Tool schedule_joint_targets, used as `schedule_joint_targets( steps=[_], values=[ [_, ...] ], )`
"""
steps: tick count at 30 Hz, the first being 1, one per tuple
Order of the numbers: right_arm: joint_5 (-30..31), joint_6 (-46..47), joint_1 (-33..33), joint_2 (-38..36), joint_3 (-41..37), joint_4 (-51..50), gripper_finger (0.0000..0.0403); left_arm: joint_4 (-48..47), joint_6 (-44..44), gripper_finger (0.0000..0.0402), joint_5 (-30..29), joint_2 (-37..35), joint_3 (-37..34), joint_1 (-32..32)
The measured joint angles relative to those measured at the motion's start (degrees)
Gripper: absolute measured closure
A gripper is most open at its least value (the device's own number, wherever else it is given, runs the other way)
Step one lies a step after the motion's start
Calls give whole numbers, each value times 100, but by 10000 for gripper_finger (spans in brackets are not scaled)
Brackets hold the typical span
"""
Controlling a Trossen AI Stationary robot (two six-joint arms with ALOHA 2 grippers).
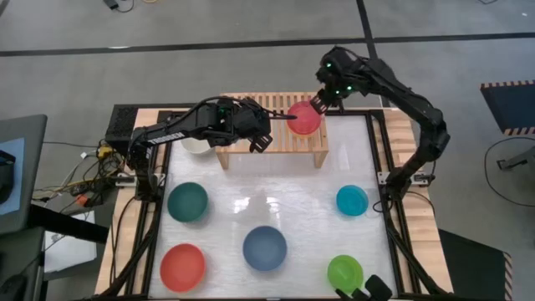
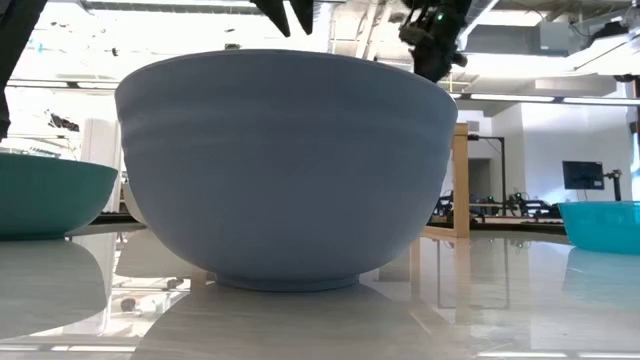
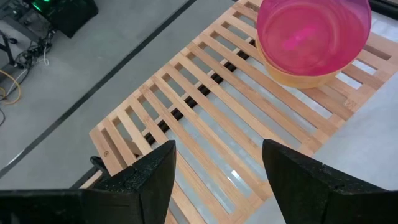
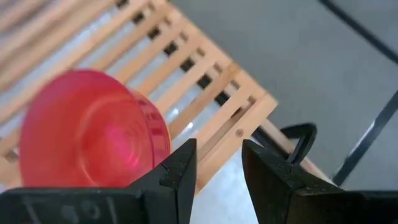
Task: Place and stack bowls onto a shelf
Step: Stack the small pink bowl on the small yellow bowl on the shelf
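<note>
Seven bowls are clearly in sight from above. The pink bowl (image 1: 305, 118) sits on the shelf (image 1: 272, 138), nested in a yellow one (image 3: 303, 78) whose rim shows under it in the left wrist view. The right gripper (image 1: 318, 104) hangs just beside the pink bowl's far edge, its fingers (image 4: 177, 175) parted with a narrow gap and holding nothing. The left gripper (image 1: 266, 134) hovers over the slats just to the other side of that stack, jaws about half open and empty. A white bowl (image 1: 196, 144) lies behind the left arm, off the shelf's end. Nearer me on the table (image 1: 292, 209) sit five more, well apart: teal (image 1: 187, 201), cyan (image 1: 352, 200), dark blue (image 1: 265, 247), red (image 1: 182, 266) and green (image 1: 344, 271).
</note>
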Motion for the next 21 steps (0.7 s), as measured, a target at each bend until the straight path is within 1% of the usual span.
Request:
schedule_joint_targets(
  steps=[2, 3, 7, 9, 11, 14, 18, 21],
  values=[
    [-169, -197, -4, -107, 0, 147, 250, 2, -2, 176, 1, 0, 0, 0],
    [-443, -307, -4, -142, 0, 233, 250, 0, -13, 176, 2, 0, 0, 0],
    [-2054, -447, -181, -286, -57, 747, 252, -2, -45, 176, 4, 0, 0, 0],
    [-2541, -427, -304, -313, -89, 915, 258, -5, -81, 176, 4, 0, 0, -23],
    [-2765, -426, -472, -307, -119, 962, 273, -18, -100, 176, 7, 0, 0, -53],
    [-3130, -460, -729, -299, -196, 906, 307, -130, -177, 176, -12, 0, 2, -103],
    [-4065, -592, -1088, -296, -463, 900, 353, -275, -348, 176, -55, 0, 2, -122],
    [-4594, -648, -1338, -296, -736, 901, 377, -286, -415, 176, -123, 0, 2, -131]
  ],
)
